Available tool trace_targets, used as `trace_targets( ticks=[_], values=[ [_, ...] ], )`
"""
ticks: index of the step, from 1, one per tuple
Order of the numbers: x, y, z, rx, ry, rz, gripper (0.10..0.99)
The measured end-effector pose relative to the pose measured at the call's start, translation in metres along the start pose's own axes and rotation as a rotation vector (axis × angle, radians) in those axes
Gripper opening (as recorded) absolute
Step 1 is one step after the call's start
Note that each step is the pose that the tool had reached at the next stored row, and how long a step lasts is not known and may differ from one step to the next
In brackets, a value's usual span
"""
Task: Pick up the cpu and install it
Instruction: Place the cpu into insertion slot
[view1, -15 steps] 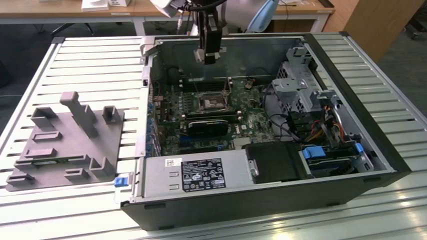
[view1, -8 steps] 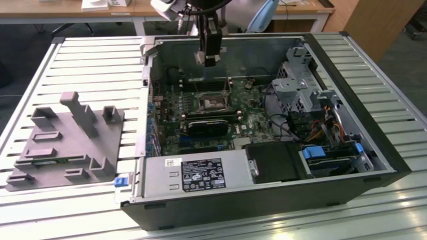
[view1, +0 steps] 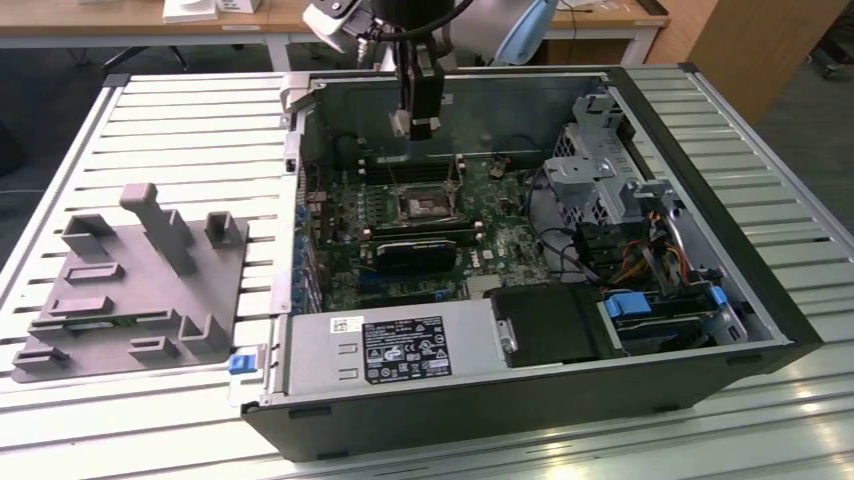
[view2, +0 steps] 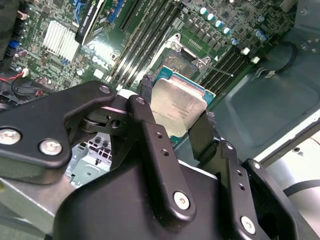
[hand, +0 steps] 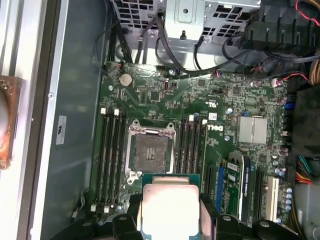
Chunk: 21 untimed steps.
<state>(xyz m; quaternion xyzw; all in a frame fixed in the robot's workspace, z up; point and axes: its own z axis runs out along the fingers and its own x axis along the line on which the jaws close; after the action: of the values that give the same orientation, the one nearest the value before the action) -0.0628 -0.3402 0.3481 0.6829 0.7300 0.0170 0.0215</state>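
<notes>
My gripper (view1: 420, 126) hangs over the back part of the open computer case, shut on the cpu (hand: 170, 207), a flat square chip with a silver top and a thin green rim. In both wrist views the black fingers (view2: 145, 117) clamp the cpu (view2: 177, 106) by two opposite edges. The chip is held in the air above the green motherboard (hand: 225, 105). Its dark, metal-framed socket (hand: 150, 149) lies open and bare below, a little ahead of the chip, and also appears in the second wrist view (view2: 182, 60) and the exterior view (view1: 427, 205).
Memory slots (hand: 112, 155) flank the socket on both sides. A black card (view1: 414, 252) lies nearer the front, with a silver heatsink (hand: 252, 129) beside it. The drive cage and cables (view1: 607, 190) fill the exterior view's right. A grey plastic block (view1: 127, 290) stands outside the case.
</notes>
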Motion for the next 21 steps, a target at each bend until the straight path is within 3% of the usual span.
trace_targets(
  ticks=[10,21],
  values=[
    [0.0094,0.0003,0.0183,-0.001,0.0,0.003,0.545],
    [0.0127,0.0017,0.0379,-0.001,-0.0008,0.017,0.545]
  ],
)
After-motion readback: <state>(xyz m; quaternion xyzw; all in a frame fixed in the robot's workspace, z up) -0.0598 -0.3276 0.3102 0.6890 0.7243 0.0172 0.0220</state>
